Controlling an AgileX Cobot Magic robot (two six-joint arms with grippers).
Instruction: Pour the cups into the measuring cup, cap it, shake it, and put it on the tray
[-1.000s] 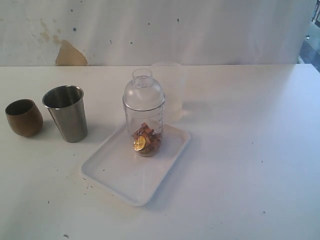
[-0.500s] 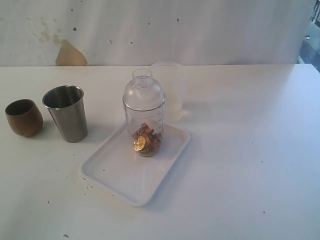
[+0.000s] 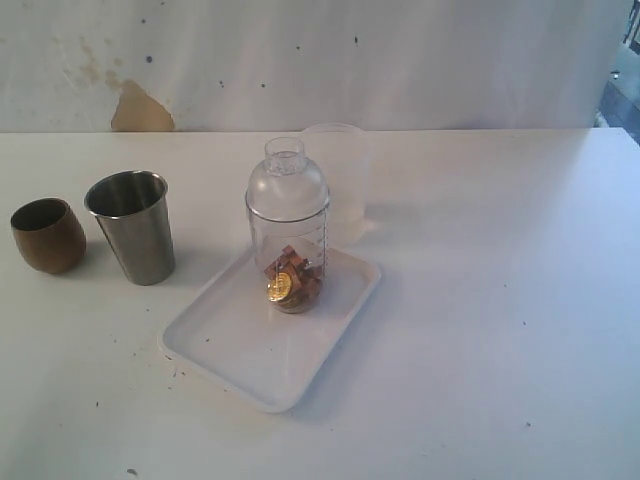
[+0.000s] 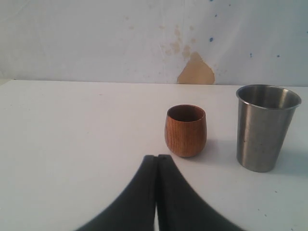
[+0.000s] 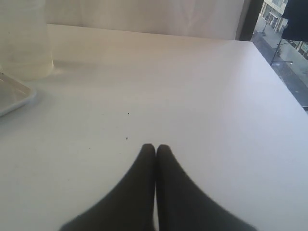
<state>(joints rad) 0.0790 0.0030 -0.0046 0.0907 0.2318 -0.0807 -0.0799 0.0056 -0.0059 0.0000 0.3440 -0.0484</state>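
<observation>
The clear measuring cup (image 3: 290, 255) stands upright on the white tray (image 3: 240, 345), with brown pieces and a gold disc at its bottom. The clear dome cap (image 3: 286, 180) sits on its rim. To the left stand the steel tumbler (image 3: 132, 226) and the brown wooden cup (image 3: 48, 235), both upright. No gripper shows in the exterior view. In the left wrist view my left gripper (image 4: 157, 157) is shut on nothing, short of the wooden cup (image 4: 186, 130) and the steel tumbler (image 4: 263, 127). My right gripper (image 5: 155, 147) is shut on nothing above bare table.
A frosted translucent container (image 3: 338, 182) stands just behind the tray; in the right wrist view the same frosted container (image 5: 24, 38) rises beside a corner of the tray (image 5: 14, 98). A stained wall backs the white table (image 3: 500, 300).
</observation>
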